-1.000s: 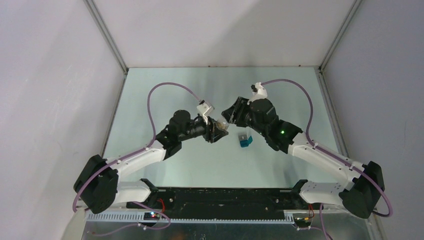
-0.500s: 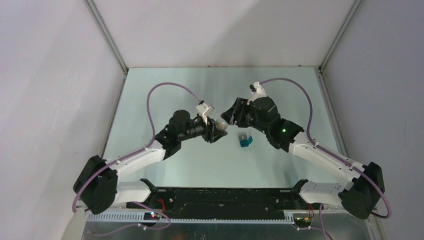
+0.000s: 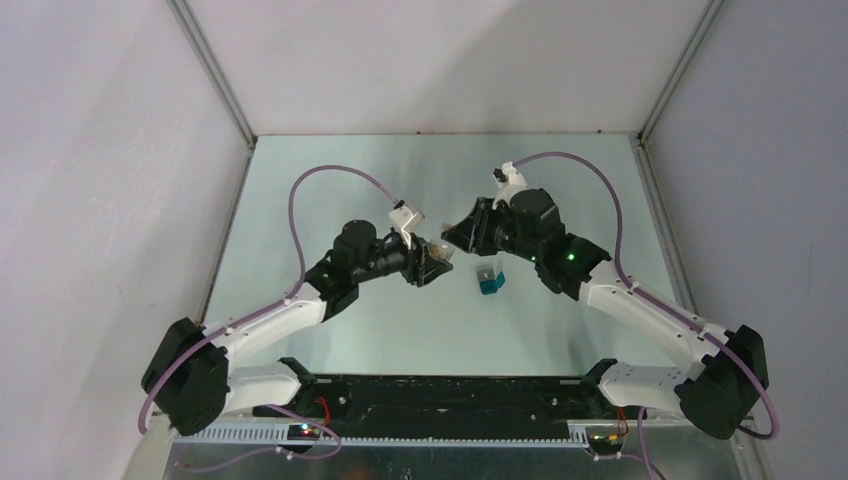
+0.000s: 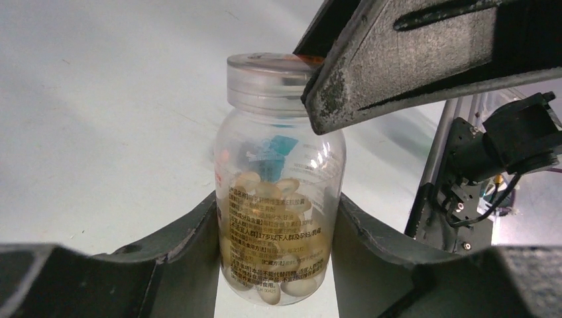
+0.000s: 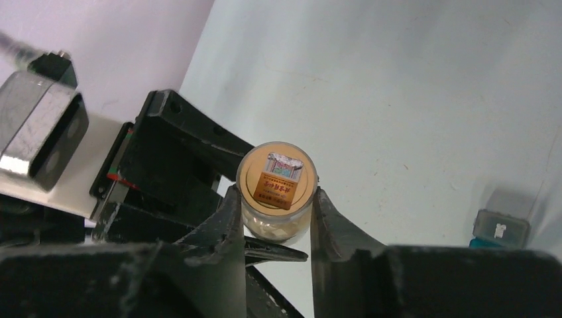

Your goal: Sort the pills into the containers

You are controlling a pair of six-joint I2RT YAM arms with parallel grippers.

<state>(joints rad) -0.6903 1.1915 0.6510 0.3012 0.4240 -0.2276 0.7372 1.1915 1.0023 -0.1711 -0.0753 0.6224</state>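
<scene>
Pills [image 4: 286, 186]: pale oval softgels, all inside one capped bottle, none sorted yet. Table [image 3: 330, 190]: pale grey-green sheet, matt, lightly scuffed. Left gripper [image 4: 278, 255]: black, rough-moulded fingers pinching the bottle's lower body from both sides, holding it clear of the surface. Right gripper [image 5: 275, 202]: same build, fingers closed on the cap from either side. Over the last second its wrist has edged toward the left gripper and turned a little, while the left fingers have barely moved. This suggests the cap grip is being settled, or a first unscrewing twist has begun. Opening therefore looks like the step in hand, with pouring and sorting still to come. Pill bottle [image 4: 278, 199]: clear plastic, round-shouldered, about two-thirds full, with fine printed text on the wall between the left fingers. Cap [image 5: 278, 175]: round, translucent, ribbed at the rim, its top showing an orange rectangular label with torn silver foil, set squarely between the right fingers. Container [image 5: 502, 226]: tiny teal-blue boxy case, grey face with a small white mark, smooth hard plastic. It stands on the table off to the outer side of the right fingers, apart from both grippers and in the same place as a second ago. Whether it is open cannot be told.
</scene>
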